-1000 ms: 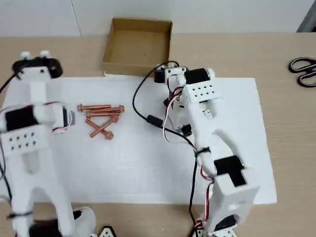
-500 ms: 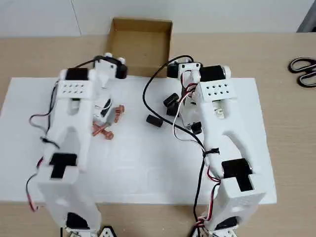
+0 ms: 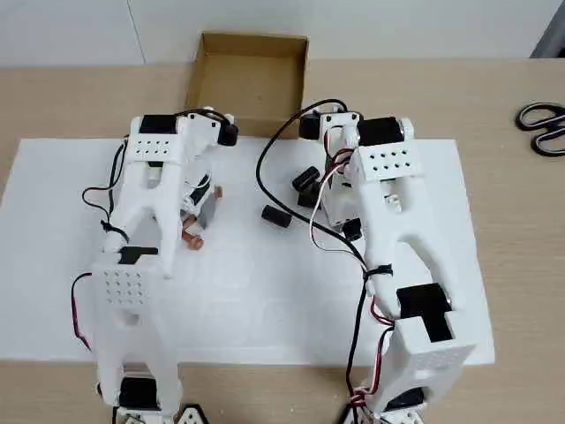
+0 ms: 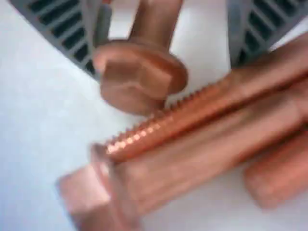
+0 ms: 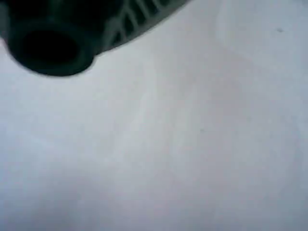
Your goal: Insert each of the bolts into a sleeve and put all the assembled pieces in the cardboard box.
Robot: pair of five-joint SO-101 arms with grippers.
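- The left gripper (image 4: 159, 19) hangs low over the pile of copper bolts (image 4: 202, 139) on the white sheet (image 3: 265, 300).
- It is spread wide, and one bolt (image 4: 139, 77) sits between its two sides, head toward the camera.
- Black sleeves (image 3: 276, 216) lie apart on the sheet, close to the right arm (image 3: 388, 194).
- The right gripper (image 5: 134, 17) is just above the sheet, holding one sleeve (image 5: 45, 45).
- The cardboard box (image 3: 252, 88) sits on the bench (image 3: 494, 97) at the sheet's far edge.
- Scissors (image 3: 540, 124) lie far off to the side.
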